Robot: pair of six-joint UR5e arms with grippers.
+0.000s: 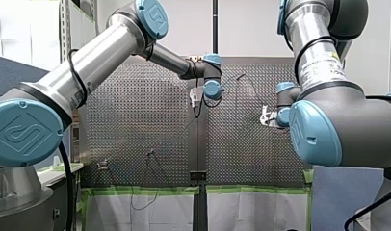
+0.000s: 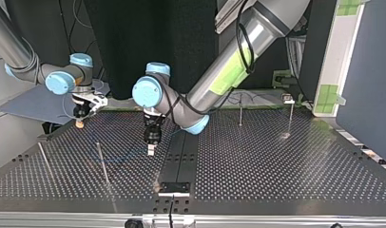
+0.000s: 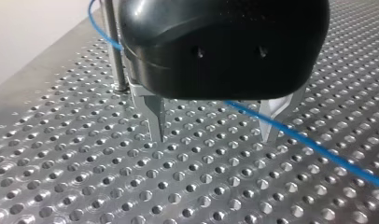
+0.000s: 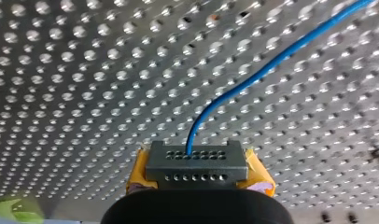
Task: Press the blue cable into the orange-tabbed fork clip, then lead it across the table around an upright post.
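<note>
In the left wrist view the left jaws are released: two metal fingers [image 3: 156, 116] stand apart over the tabletop [image 3: 85, 177], and the blue cable [image 3: 318, 149] runs between them (close to one finger), past an upright post [image 3: 112, 46] behind. In the right wrist view the right jaws, with yellow pads [image 4: 140, 176], are clenched on a grey block that the cable runs from. In the top view the left jaws hang near the middle, the right jaws at the far left. In the front view my left arm [image 1: 102, 53] and my right arm [image 1: 338, 120] reach over the tabletop.
</note>
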